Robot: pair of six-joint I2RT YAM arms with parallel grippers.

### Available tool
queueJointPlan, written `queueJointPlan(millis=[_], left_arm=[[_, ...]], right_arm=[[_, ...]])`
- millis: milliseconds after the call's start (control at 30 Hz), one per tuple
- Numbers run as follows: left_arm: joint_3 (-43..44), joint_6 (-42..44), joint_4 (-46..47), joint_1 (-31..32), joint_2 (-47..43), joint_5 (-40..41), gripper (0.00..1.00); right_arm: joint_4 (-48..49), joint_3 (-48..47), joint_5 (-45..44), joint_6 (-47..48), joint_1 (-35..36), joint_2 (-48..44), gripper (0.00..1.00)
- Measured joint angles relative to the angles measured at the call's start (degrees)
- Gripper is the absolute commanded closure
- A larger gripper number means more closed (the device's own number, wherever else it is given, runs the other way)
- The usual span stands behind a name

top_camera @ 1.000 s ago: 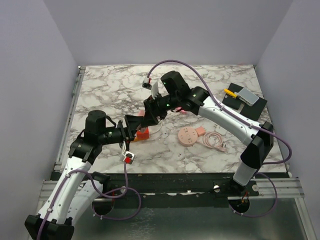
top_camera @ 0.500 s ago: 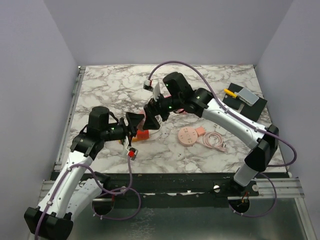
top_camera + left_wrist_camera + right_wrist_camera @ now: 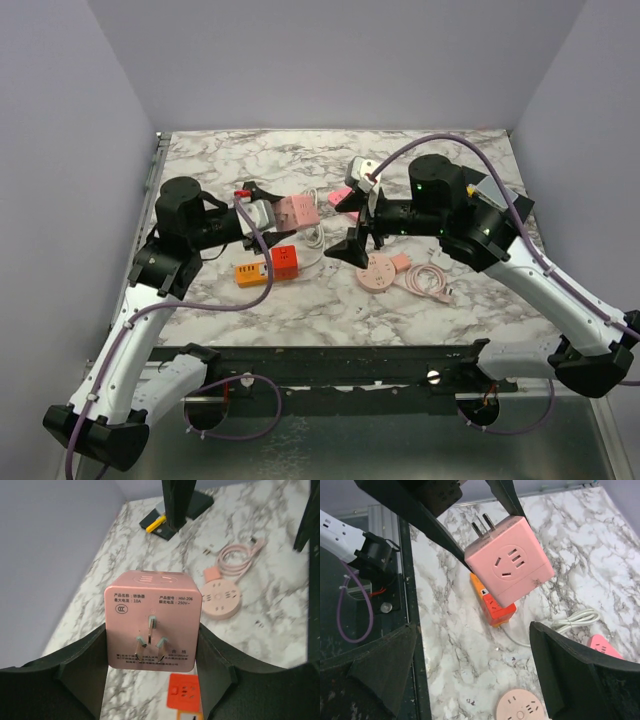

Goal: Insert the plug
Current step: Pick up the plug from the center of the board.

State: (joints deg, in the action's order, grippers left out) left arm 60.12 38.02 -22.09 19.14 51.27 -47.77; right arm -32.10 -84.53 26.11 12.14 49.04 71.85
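Left end effector (image 3: pixel 150 647) clamped on pink plug cube (image 3: pixel 151 625), held above the bench (image 3: pixel 420 315). Left wrist shows its printed label and prongs head-on (socket face from right wrist and top external). Right end effector (image 3: pixel 472 675) wide apart, empty.

10A, 250V~, HM-206 on pink adapter (image 3: pixel 151 622)

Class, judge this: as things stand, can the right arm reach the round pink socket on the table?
Probably yes: the right gripper hangs open and empty close by the round pink socket, with nothing between them.
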Motion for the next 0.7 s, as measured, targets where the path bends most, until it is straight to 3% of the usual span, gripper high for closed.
queueJointPlan(millis=[233, 467, 700], left_arm=[[4.24, -28.04, 8.13, 0.00, 0.79, -8.59, 1.00], [4.50, -53.20, 24.79, 0.07, 0.79, -12.90, 1.00], [4.46, -66.93, 36.63, 0.83, 0.79, -13.33, 1.00]], right_arm=[[6.71, 4.09, -0.04, 0.33, -0.02, -3.52, 0.00], [20.41, 5.46, 4.07, -7.74, -0.13, -6.19, 0.00], [30.51, 6.32, 8.81, -13.53, -0.13, -8.68, 0.00]])
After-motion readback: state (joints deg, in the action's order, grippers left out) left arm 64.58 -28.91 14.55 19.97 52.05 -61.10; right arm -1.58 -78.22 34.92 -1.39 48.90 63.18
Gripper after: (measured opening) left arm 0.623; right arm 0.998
